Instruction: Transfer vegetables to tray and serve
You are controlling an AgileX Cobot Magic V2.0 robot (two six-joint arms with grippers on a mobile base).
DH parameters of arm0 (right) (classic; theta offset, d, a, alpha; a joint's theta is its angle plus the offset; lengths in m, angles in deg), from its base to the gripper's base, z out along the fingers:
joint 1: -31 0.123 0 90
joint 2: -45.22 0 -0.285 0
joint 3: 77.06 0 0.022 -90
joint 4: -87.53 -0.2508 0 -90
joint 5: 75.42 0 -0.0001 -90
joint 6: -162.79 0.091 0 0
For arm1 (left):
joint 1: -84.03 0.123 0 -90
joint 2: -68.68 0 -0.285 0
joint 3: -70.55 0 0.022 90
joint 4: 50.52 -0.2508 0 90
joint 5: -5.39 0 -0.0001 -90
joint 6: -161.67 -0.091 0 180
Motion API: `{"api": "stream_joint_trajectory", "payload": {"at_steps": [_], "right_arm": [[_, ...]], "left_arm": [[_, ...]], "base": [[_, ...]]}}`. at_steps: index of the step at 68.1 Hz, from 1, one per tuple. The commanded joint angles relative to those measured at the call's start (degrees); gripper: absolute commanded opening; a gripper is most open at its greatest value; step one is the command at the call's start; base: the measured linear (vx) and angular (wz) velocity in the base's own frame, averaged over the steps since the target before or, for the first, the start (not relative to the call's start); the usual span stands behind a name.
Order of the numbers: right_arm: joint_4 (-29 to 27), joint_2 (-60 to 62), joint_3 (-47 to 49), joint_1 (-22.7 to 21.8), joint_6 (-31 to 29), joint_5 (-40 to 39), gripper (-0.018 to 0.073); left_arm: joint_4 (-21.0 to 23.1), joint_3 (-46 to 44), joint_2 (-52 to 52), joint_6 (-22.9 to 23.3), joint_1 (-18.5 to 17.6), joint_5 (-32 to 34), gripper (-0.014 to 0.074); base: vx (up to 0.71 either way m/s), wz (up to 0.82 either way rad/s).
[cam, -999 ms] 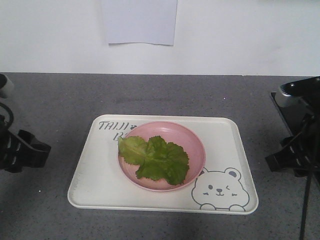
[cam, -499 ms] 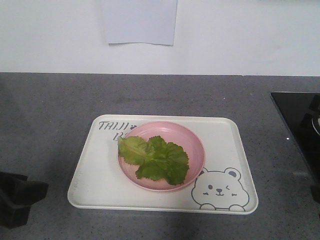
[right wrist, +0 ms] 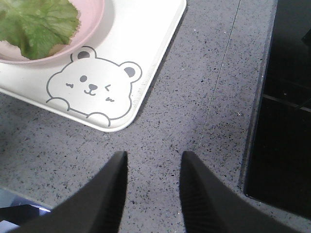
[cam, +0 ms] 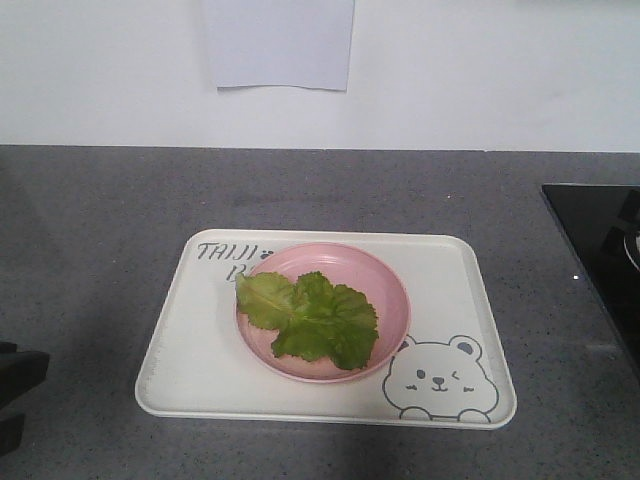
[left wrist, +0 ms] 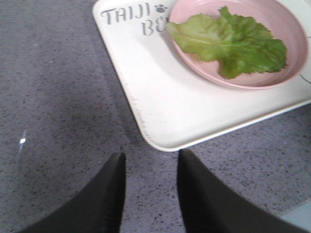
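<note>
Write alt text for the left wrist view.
Lettuce leaves lie in a pink plate on a cream tray resting on a grey counter. The open left gripper hangs empty near the tray's corner.

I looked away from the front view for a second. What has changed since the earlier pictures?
Both arms pulled back out of the front view: the right one is gone from it, and only a dark bit of the left remains at the lower left edge. Both grippers, left and right, are open and hold nothing. The lettuce, pink plate and tray stayed put.
</note>
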State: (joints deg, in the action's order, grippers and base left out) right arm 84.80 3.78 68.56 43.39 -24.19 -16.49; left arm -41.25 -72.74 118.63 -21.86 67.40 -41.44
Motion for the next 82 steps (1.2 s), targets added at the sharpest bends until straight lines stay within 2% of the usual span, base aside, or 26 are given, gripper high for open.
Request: {"api": "stream_joint_trajectory", "payload": {"at_steps": [1, 15, 20, 69, 75, 82], "right_arm": [[0.3, -0.2, 1.2, 0.1, -0.3, -3.3, 0.0174], [-0.1, -0.2, 1.2, 0.1, -0.3, -3.3, 0.0025], [-0.1, -0.2, 1.2, 0.1, -0.3, -3.3, -0.0015], [0.1, -0.2, 1.2, 0.1, -0.3, -2.0, -0.001], [0.1, -0.2, 1.2, 0.1, -0.3, -1.8, -0.001], [0.1, -0.2, 1.2, 0.1, -0.3, -1.3, -0.001]], "left_arm": [[-0.6, -1.3, -0.3, 1.5, -0.2, 3.8, 0.014], [-1.0, -1.3, -0.3, 1.3, -0.2, 4.5, -0.0008], [-1.4, -1.3, -0.3, 1.3, -0.2, 4.7, -0.0008], [-1.4, -1.3, -0.6, 1.3, -0.4, 4.1, -0.0006], [-4.3, -1.0, -2.7, 0.9, -0.4, 4.2, -0.0006], [-4.8, 2.8, -7.4, 0.9, 0.9, 7.8, -0.0006]], "base": [[0.0, 0.0], [0.0, 0.0], [0.0, 0.0], [0.0, 0.0], [0.0, 0.0], [0.0, 0.0]]}}
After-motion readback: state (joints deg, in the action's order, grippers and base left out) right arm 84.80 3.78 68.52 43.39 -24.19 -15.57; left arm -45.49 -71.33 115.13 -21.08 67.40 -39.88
